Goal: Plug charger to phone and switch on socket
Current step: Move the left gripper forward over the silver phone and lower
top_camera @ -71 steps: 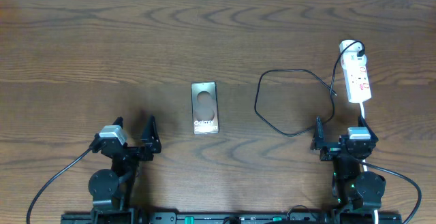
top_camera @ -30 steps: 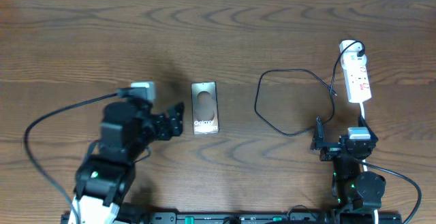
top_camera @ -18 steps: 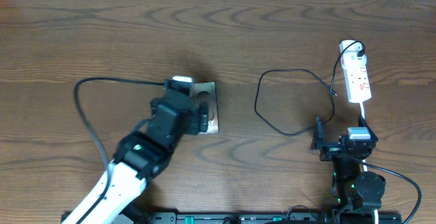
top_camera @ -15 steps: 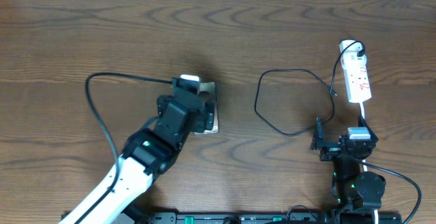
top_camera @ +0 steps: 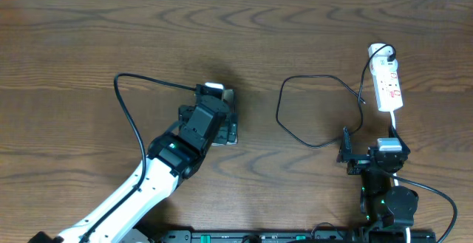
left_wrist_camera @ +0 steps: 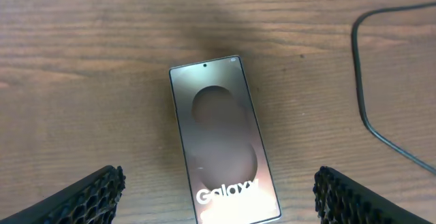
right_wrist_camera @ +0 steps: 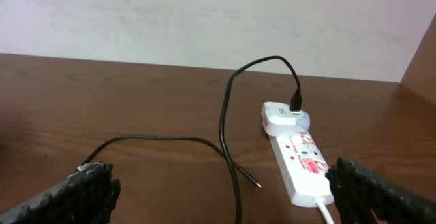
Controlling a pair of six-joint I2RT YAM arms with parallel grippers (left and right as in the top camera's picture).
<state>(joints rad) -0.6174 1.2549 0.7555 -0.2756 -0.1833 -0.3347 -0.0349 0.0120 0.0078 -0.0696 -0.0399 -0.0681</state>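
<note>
1. Both pairs of jaws are released and grasp nothing. The left jaws are spread wide over the phone (left_wrist_camera: pixel 223 139), with a finger (left_wrist_camera: pixel 92 197) out to each side of its lettered end, neither touching it.
2. The phone lies flat on the counter (top_camera: pixel 74 51).
3. The right jaws gape toward the socket (right_wrist_camera: pixel 303 163), well short of it.
4. The charger (right_wrist_camera: pixel 228 115) loops across the counter between phone and socket. Its connector tip (right_wrist_camera: pixel 255 182) lies loose, and its other end sits in the white plug (right_wrist_camera: pixel 283 118).

wood tbl (top_camera: pixel 89 43) w/ phone (left_wrist_camera: pixel 221 135), charger (right_wrist_camera: pixel 222 118), socket (right_wrist_camera: pixel 300 159).
</note>
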